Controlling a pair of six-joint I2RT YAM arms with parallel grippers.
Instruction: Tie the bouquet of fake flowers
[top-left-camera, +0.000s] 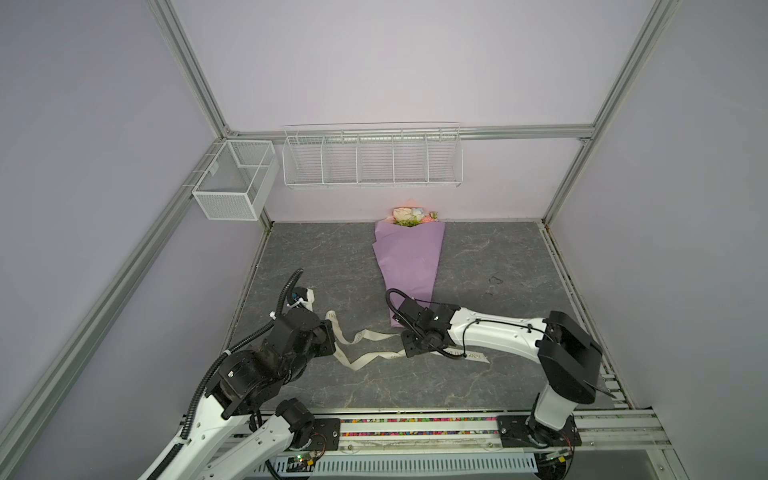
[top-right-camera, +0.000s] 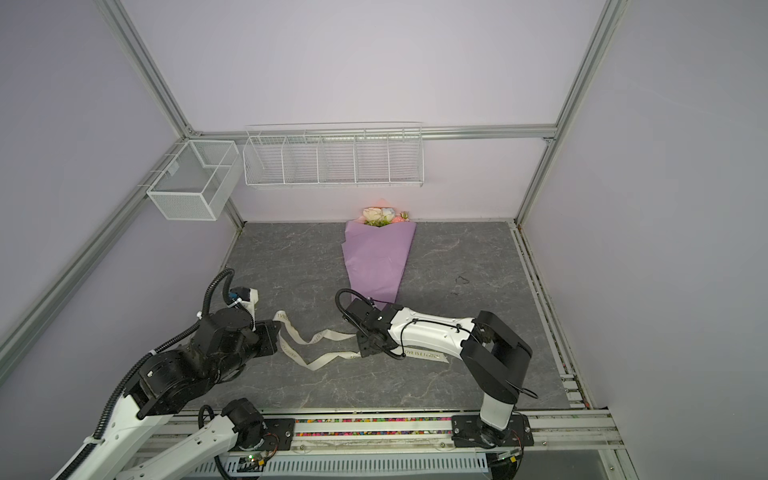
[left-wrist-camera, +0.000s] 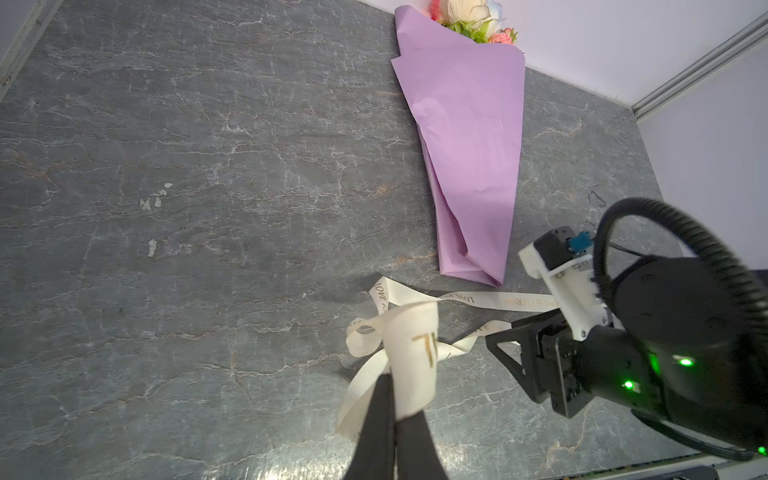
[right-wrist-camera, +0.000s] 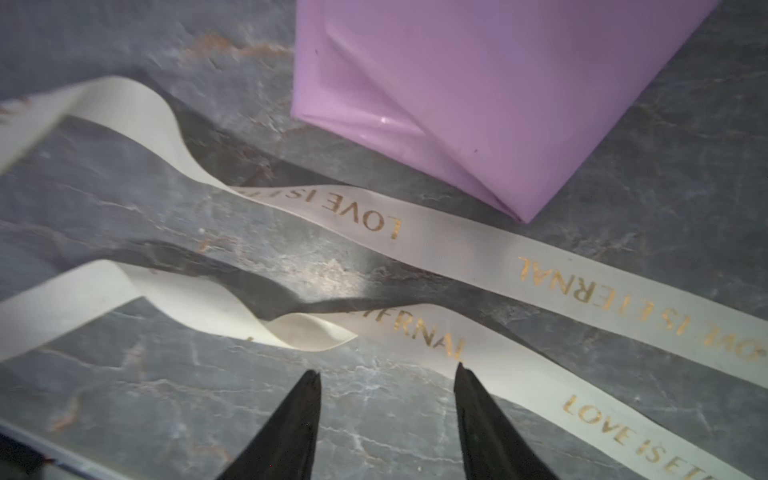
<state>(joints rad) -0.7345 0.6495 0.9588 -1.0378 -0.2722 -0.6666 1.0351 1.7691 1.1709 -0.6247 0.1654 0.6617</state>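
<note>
Roses and leaves of the bouquet of fake flowers (top-left-camera: 411, 215) poked out of the wide mouth of a cone of lilac wrapping paper (top-left-camera: 409, 257). The bunch lay flat on the dark marbled table (top-left-camera: 324, 257) with its cream, pink and pale-blue heads at the foot of the back wall (top-left-camera: 374, 83). The stems were hidden inside the paper. From where I stood, that cone was the marker for everything else: its wide end pointed at the wall and its narrow folded end toward the arms. Just beside the narrow end, a little apart from it, a long cream ribbon (right-wrist-camera: 415, 232) with gold lettering reading LOVE IS ETERNAL ran across the table in two loose, twisting strands, beside the cone rather than around it. To the left of the narrow end and well apart from it, the left gripper (left-wrist-camera: 395, 399) had its jaws pinched together on a looped part of the ribbon, holding that part up off the table. Close by the narrow end, the right gripper (right-wrist-camera: 386, 370) hung low over the strands with its jaws apart and empty. One fingertip overlapped the edge of the nearer strand, though I couldn't tell whether it touched. Above the cone's wide end a white wire rack (top-left-camera: 372, 166) hung on the wall, with a mesh basket (top-left-camera: 232, 183) further left.
</note>
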